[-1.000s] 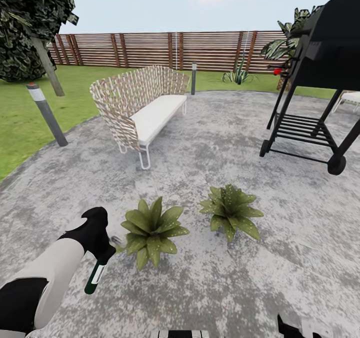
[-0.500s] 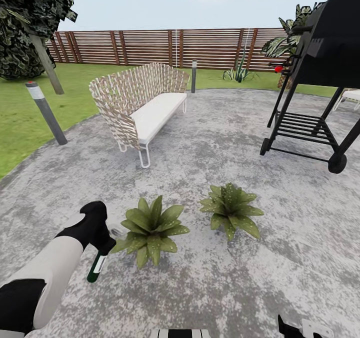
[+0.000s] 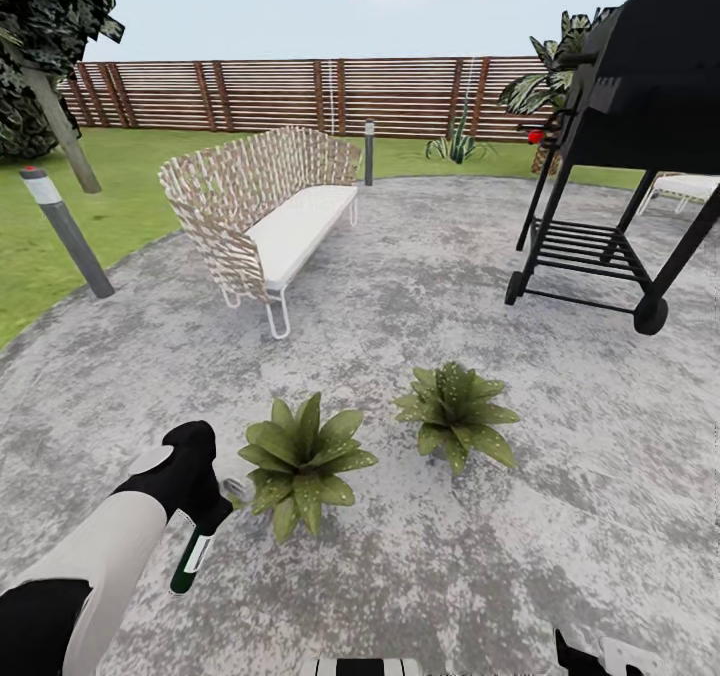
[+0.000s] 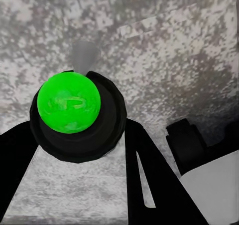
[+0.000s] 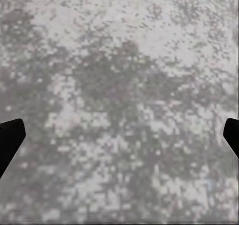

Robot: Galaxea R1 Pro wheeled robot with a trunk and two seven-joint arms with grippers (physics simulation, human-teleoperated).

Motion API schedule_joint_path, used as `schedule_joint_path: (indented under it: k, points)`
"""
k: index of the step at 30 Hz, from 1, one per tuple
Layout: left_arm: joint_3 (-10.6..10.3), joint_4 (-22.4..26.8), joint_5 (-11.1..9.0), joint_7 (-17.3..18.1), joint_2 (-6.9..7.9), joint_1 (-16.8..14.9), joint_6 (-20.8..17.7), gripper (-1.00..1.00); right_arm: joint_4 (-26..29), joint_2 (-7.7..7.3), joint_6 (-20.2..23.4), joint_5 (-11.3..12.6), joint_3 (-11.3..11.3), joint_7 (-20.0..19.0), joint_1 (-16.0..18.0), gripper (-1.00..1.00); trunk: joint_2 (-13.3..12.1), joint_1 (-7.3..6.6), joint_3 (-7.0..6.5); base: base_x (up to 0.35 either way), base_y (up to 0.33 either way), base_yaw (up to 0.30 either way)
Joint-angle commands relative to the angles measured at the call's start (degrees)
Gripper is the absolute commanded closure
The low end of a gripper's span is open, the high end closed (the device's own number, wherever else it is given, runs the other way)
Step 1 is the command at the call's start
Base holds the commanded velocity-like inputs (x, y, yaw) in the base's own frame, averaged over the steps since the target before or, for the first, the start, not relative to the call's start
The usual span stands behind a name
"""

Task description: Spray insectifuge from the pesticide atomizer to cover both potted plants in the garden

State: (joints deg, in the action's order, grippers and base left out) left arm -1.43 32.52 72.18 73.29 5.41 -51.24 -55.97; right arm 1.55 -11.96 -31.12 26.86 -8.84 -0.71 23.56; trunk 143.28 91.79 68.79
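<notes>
Head view panned right | left gripper still clamps pesticide atomizer

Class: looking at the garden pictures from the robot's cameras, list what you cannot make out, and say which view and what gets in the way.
- Pots of the two potted plants: head view, hidden under leaves.
- Pesticide atomizer top: head view, covered by the left gripper.
- Right gripper: right wrist view, fingertips cut off by the edges.
- Grill: head view, cut off by the edge.
</notes>
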Motion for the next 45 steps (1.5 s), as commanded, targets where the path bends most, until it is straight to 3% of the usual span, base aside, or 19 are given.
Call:
schedule_joint_path:
  k: [1,12,16,17,19,23,27,36,45]
  points:
    - [-0.1,0.2,0.4,0.5,0.04,0.0,-0.5,1.00,-0.1,0.00,-0.2,0.6,-0.5,-0.1,0.0,-1.00,0.0,-0.01,0.05,0.000,0.021,-0.287]
    - [-0.5,1.1,0.9,2.7,0.12,-0.8,-0.2,1.00,-0.1,-0.08,-0.2,0.6,-0.5,0.0,0.0,-1.00,0.0,-0.01,0.05,-0.164,0.001,-0.085]
    - [-0.4,1.2,0.7,2.8,-0.57,-1.3,-0.2,1.00,-0.1,-0.08,-0.2,0.5,-0.5,0.0,0.0,-1.00,0.0,-0.01,0.05,-0.226,0.000,0.000]
    - [-0.4,1.2,0.8,2.8,-2.12,-2.5,-0.3,1.00,-0.1,-0.08,-0.2,0.6,-0.5,0.0,0.0,-1.00,0.0,-0.01,0.05,-0.021,0.000,0.000]
    - [-0.4,1.2,0.8,3.1,-2.90,-4.1,-0.3,1.00,-0.1,-0.08,-0.2,0.6,-0.5,0.0,0.0,-1.00,0.0,-0.01,0.05,-0.008,0.000,0.000]
    - [-0.3,1.1,0.4,3.6,-2.51,-8.7,-0.5,1.00,-0.1,-0.08,-0.2,0.6,-0.5,0.0,0.0,-1.00,0.0,-0.01,0.05,-0.001,0.000,0.000]
    - [-0.4,1.1,1.1,6.9,-2.25,-11.6,-0.5,1.00,-0.1,-0.08,-0.2,0.6,-0.5,0.0,0.0,-1.00,0.0,-0.01,0.05,0.000,0.000,0.000]
    - [-0.6,1.1,1.9,7.7,-2.17,-11.8,-0.5,1.00,-0.1,-0.08,-0.2,0.5,-0.5,-0.1,0.0,-1.00,0.0,-0.01,0.05,0.038,0.064,0.000]
    - [-0.6,1.1,2.0,7.7,-2.16,-11.3,-0.5,1.00,-0.1,-0.08,-0.2,0.6,-0.5,-0.1,0.0,-1.00,0.0,-0.01,0.05,0.014,0.322,-0.249]
